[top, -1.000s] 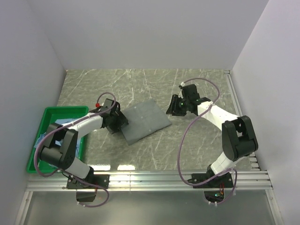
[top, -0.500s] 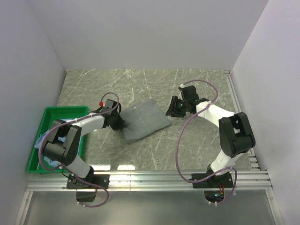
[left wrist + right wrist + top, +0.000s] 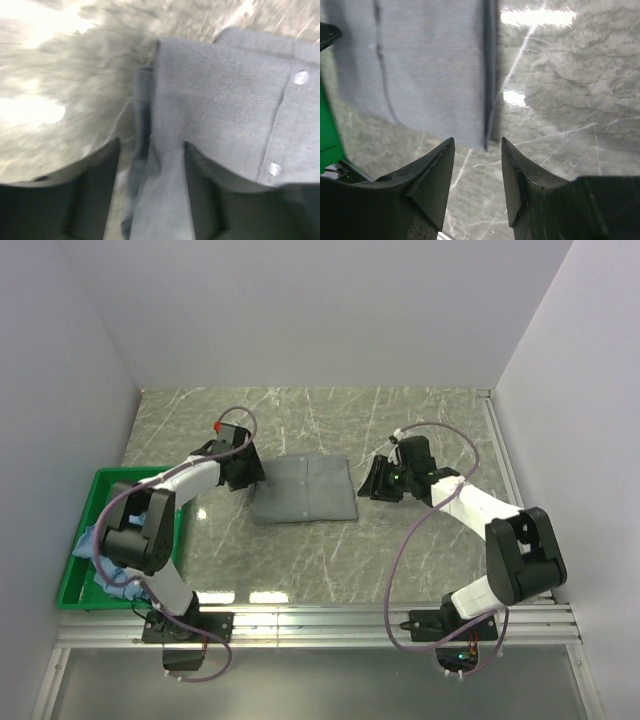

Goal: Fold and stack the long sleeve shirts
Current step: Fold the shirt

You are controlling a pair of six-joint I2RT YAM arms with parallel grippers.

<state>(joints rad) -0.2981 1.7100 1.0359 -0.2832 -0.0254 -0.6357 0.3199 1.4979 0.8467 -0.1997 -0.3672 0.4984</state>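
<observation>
The grey-green shirt (image 3: 305, 490) lies folded into a flat rectangle in the middle of the table. My left gripper (image 3: 248, 472) is at its left edge, near the far corner. In the left wrist view the fingers (image 3: 95, 190) stand on either side of a raised fold of this shirt (image 3: 225, 85), and the gripper (image 3: 151, 150) is opening. My right gripper (image 3: 372, 483) is open and empty, low over the table just right of the shirt's right edge (image 3: 430, 65). The light blue shirt (image 3: 100, 540) lies crumpled in the green bin.
The green plastic bin (image 3: 140, 475) stands at the left edge of the table, and a corner of it shows in the right wrist view (image 3: 327, 130). White walls close in the table on three sides. A metal rail runs along the near edge.
My left gripper moved away from me with the shirt's left edge, and the shirt turned from tilted to square. My right gripper shifted slightly toward me beside the shirt's right edge.
</observation>
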